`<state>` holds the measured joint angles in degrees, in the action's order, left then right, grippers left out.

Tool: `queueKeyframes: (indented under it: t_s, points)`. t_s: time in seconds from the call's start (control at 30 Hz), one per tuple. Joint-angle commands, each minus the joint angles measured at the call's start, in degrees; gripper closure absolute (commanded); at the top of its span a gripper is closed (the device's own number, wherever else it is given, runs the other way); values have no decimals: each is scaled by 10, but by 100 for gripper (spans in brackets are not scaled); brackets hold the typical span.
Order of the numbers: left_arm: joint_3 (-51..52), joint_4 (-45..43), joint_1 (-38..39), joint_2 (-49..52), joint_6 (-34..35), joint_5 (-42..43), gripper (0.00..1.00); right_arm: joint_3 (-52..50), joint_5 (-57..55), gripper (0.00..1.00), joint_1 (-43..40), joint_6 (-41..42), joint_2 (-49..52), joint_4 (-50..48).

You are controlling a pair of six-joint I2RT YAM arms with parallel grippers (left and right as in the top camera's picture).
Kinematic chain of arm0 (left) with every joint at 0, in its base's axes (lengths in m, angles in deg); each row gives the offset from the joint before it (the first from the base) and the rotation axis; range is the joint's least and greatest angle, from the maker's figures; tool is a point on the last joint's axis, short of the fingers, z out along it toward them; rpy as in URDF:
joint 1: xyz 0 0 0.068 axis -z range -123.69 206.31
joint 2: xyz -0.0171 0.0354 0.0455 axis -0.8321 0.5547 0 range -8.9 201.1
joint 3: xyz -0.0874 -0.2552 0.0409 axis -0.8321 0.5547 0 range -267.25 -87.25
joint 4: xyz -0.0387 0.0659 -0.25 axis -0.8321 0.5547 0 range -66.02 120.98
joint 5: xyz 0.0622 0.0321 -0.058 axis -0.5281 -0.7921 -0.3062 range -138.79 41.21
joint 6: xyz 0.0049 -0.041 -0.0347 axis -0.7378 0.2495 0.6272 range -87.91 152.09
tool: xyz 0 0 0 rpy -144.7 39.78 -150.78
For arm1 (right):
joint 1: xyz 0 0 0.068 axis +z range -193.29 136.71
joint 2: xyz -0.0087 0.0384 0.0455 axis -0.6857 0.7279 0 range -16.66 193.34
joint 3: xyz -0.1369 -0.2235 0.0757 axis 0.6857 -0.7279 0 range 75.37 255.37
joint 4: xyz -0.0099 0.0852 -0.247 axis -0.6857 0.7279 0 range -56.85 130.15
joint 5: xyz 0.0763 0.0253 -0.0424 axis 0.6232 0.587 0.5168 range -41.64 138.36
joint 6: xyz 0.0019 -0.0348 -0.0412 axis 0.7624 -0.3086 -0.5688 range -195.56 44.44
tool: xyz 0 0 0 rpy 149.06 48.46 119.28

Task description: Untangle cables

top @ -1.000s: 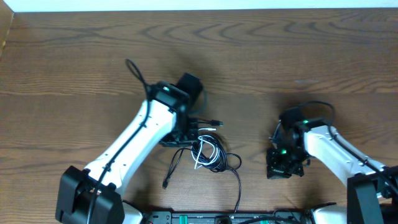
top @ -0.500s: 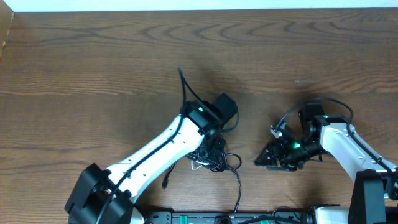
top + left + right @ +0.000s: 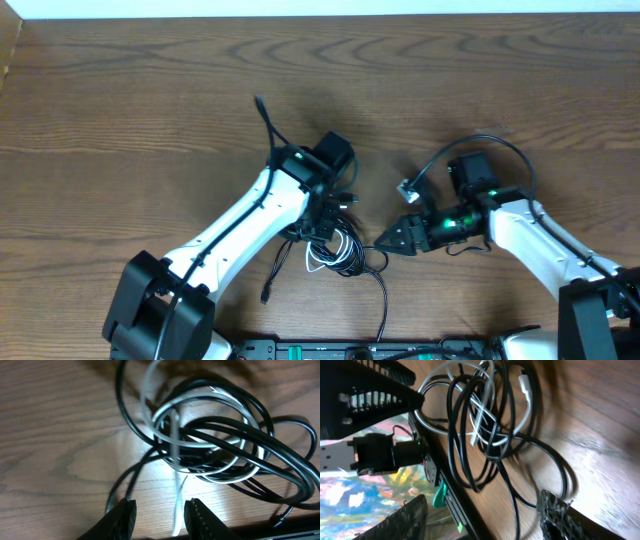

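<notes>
The wooden table [image 3: 120,90] fills the overhead view, bare but for the two arms and the cables. The left arm [image 3: 240,225] has drawn back toward the left since half a second ago, uncovering the tangle. The right arm [image 3: 530,230] has swung in from the right, its tip now near the pile. The cable bundle [image 3: 340,252] sits in the lower middle of the frame, still one knotted heap of black and white loops. The left claw [image 3: 159,516] is spread, straddling a white cable [image 3: 176,460] without pinching it. The right claw [image 3: 485,516] is spread wide too, facing the black loops [image 3: 470,435] and holding nothing. Both seem lined up for a first grab, so I judge that the untangling has barely begun
</notes>
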<state>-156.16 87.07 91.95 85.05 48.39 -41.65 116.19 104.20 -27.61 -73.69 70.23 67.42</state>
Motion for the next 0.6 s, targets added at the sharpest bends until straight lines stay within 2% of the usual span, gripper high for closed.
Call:
queueKeyframes:
  t_s: [0.0, 0.13, 0.2, 0.37, 0.43, 0.5, 0.57]
  points:
    - [2, 0, -10, -38, -52, 26, 64, 6, -38, 34, 40, 95, 0, -31]
    - [2, -11, -9, -82, -120, 96, 63, 6, -59, 35, 79, 127, 0, -53]
    - [2, -8, -9, -103, -156, 141, 64, 6, -107, 36, 95, 163, 0, -51]
    - [2, 9, -8, -127, -182, 180, 64, 6, -149, 51, 128, 181, 1, -68]
    - [5, 16, -8, -127, -194, 186, 67, 6, -154, 62, 135, 192, 2, -78]
    - [8, 22, -8, -127, -236, 220, 69, 6, -166, 75, 137, 208, 4, -82]
    - [14, 21, -8, -127, -267, 269, 69, 6, -172, 80, 137, 215, 9, -89]
